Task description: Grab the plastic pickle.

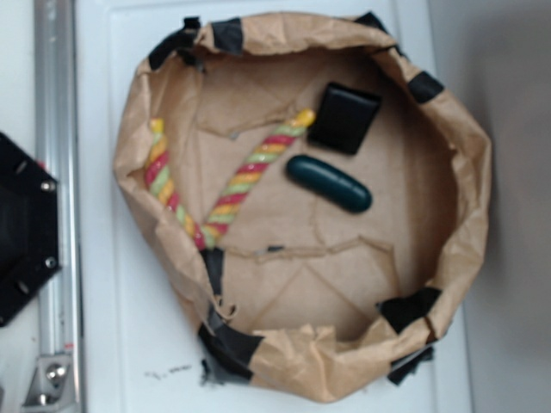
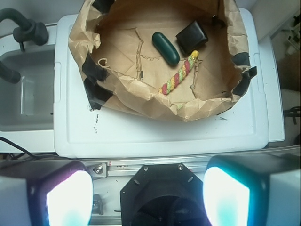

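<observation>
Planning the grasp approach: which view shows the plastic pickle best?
The exterior view: the plastic pickle lies large and unobstructed from above, below the black block. The wrist view shows it smaller and farther off.

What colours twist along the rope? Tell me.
Red, yellow and green stripes spiral along the rope, clearest in the exterior view.
</observation>
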`<state>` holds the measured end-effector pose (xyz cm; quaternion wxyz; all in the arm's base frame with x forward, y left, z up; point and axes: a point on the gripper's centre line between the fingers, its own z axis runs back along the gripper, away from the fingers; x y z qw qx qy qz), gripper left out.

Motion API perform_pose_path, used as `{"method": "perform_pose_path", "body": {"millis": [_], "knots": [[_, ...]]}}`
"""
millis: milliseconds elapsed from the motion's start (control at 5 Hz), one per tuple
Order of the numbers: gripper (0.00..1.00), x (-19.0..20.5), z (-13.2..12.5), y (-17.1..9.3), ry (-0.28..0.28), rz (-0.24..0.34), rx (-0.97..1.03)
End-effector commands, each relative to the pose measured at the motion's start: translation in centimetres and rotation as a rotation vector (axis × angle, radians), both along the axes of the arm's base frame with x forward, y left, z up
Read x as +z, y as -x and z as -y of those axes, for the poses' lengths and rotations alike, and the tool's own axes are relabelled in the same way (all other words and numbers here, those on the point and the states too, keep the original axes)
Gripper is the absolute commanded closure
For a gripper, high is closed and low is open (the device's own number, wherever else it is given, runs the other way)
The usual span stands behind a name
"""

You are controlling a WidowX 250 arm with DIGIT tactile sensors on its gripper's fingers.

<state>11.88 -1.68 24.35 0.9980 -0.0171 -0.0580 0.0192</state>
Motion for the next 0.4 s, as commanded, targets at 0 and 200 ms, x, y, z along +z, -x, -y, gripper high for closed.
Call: {"method": "perform_pose_path", "body": {"millis": [0,200], "knots": [[0.00,0.0,0.0,0.0,0.000,0.000,0.000],[0.00,-1.6,0.0,-5.0,-0.145,0.015,-0.100]]}}
